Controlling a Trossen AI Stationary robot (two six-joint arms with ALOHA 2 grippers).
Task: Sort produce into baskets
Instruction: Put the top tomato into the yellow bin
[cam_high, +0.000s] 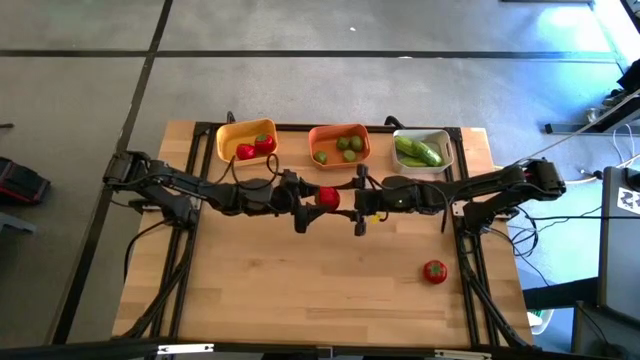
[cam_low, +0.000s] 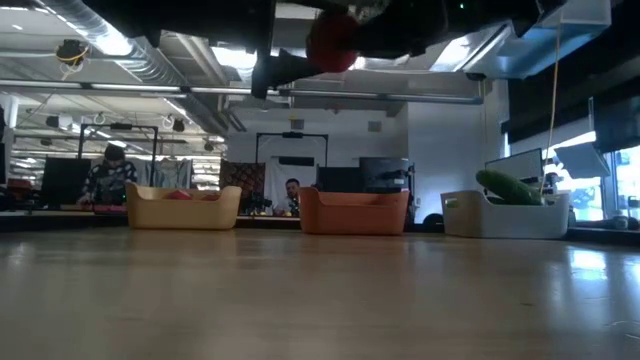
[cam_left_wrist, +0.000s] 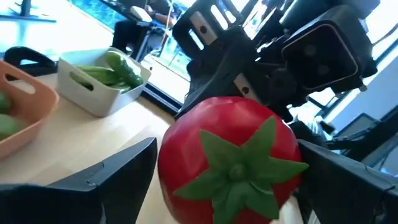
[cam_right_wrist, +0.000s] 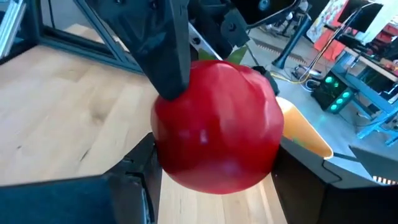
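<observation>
Glossy round red tomato (cam_right_wrist: 217, 124) hangs between both arms: right jaws grasping it, left jaws spread.

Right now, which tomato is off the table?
The tomato held up between both grippers at the table's middle. Two sit in the yellow basket; one lies loose on the wood near the right arm.

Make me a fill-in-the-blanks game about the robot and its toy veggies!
1. The two grippers meet above the table around a red ____.
2. The yellow basket holds ____ red pieces.
3. The cucumbers lie in the ____ basket.
4. One more tomato lies alone on the table, nearer the ____ arm.

Missing words: tomato; two; white; right
</observation>
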